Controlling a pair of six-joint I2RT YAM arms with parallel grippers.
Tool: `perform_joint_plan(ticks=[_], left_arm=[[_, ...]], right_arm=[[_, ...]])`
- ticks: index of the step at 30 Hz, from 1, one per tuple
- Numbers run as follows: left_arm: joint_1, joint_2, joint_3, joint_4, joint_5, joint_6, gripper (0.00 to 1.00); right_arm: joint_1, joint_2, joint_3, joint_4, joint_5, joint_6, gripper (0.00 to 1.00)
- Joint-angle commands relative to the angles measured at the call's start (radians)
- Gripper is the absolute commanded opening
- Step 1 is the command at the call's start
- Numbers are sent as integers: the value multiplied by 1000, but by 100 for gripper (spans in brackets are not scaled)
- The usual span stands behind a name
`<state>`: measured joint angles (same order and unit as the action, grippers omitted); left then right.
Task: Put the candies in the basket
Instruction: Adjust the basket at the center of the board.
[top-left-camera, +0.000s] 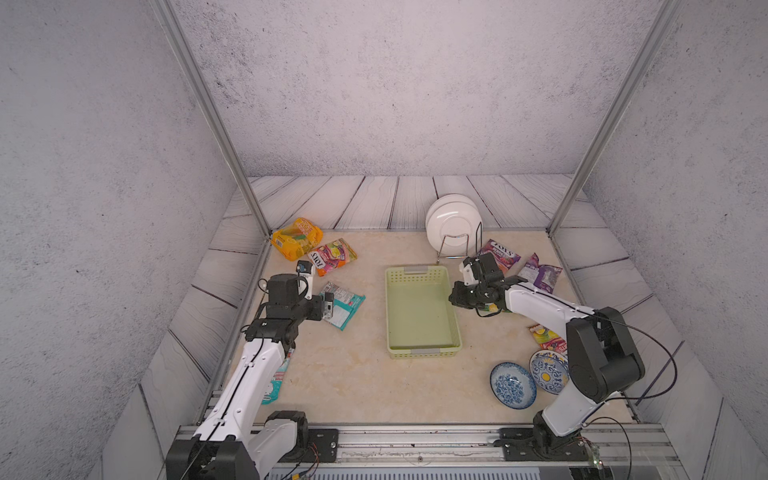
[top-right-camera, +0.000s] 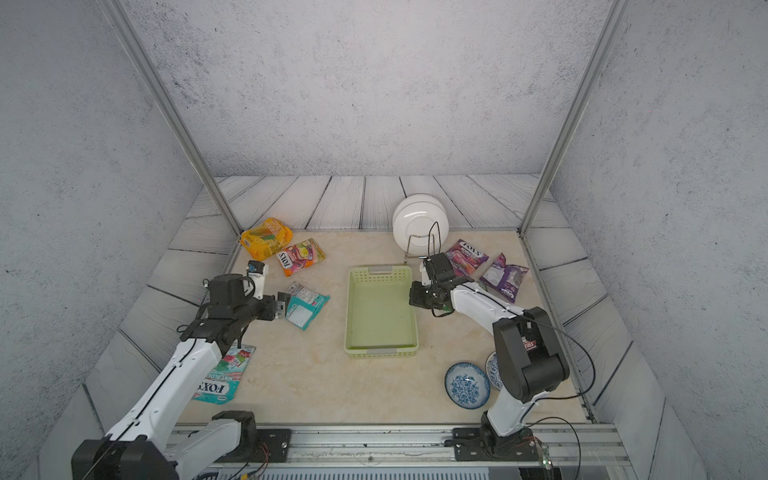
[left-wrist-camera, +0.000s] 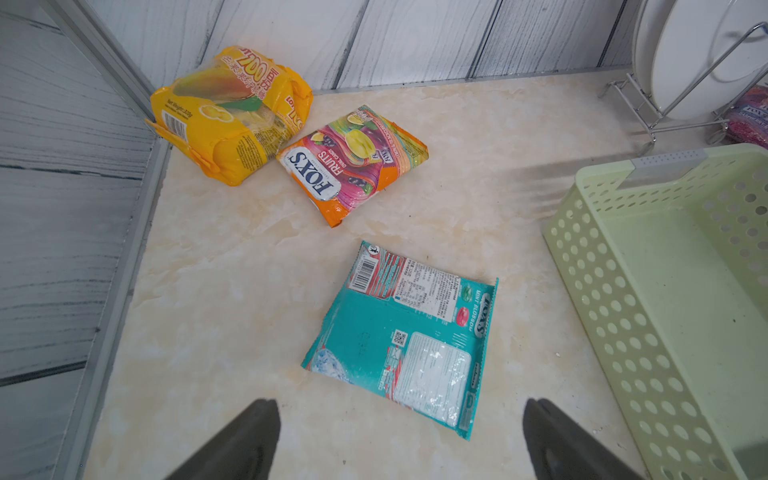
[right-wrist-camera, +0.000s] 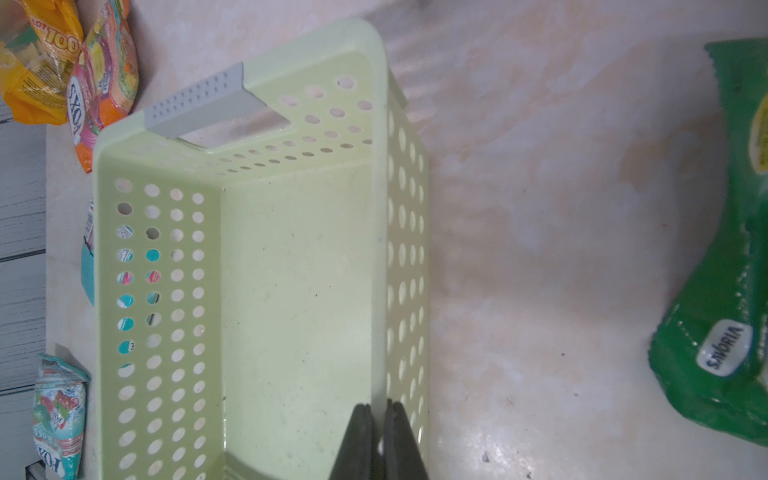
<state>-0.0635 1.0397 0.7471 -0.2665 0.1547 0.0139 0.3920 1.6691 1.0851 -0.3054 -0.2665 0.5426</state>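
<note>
1. The basket (top-left-camera: 419, 320) stands mid-desk (top-left-camera: 353, 382), with its long axis running away from the robot. Every item listed in step 4 lies on the desk, outside the basket.

2. Left gripper (left-wrist-camera: 401, 402): the fingers (left-wrist-camera: 249, 436) are spread wide and hold nothing. They sit at the edge of the teal packet (left-wrist-camera: 399, 336) nearest the left arm (top-left-camera: 249, 374). This packet lies back side up, barcode showing. It is near the basket's left wall and apart from it.

3. Right gripper (right-wrist-camera: 380, 409): the fingers (right-wrist-camera: 359, 436) are narrow. One is inside the basket's right wall and one outside, closed on the rim.

4. Remaining items:
- The yellow bag (top-left-camera: 296, 239) lies in the far left corner and touches the orange packet (top-left-camera: 334, 257) beside it.
- The second teal packet (top-right-camera: 224, 376) lies face up at the near left, partly under the left arm.
- The purple packet (top-left-camera: 498, 254) lies just beside the rack (top-left-camera: 453, 249) of white plates (top-left-camera: 453, 220).
- The second purple packet (top-left-camera: 540, 274) lies to the right of the first, near the desk's right edge.
- The green packet (right-wrist-camera: 723, 249) lies right of the basket, mostly hidden under the right arm (top-left-camera: 540, 301) in both top views.
- The red packet (top-left-camera: 546, 337) lies near the two bowls (top-left-camera: 512, 385) and is partly covered by the right arm.
</note>
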Motion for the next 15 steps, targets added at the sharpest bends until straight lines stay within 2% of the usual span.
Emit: perform_joint_plan(ticks=[1, 4, 8, 11, 15], left_arm=[[-6, 3, 27, -14, -2, -12, 98], [-10, -4, 1, -1, -14, -1, 98], [-7, 2, 24, -17, 8, -10, 98], [-9, 2, 12, -6, -21, -6, 98], [-10, 0, 11, -11, 11, -7, 98]], right_arm=[[8, -26, 8, -46, 24, 8, 0], [8, -36, 11, -49, 42, -4, 12], [8, -44, 87, -174, 104, -56, 28], [7, -66, 124, -231, 177, -99, 37], [7, -80, 157, -290, 286, -130, 45]])
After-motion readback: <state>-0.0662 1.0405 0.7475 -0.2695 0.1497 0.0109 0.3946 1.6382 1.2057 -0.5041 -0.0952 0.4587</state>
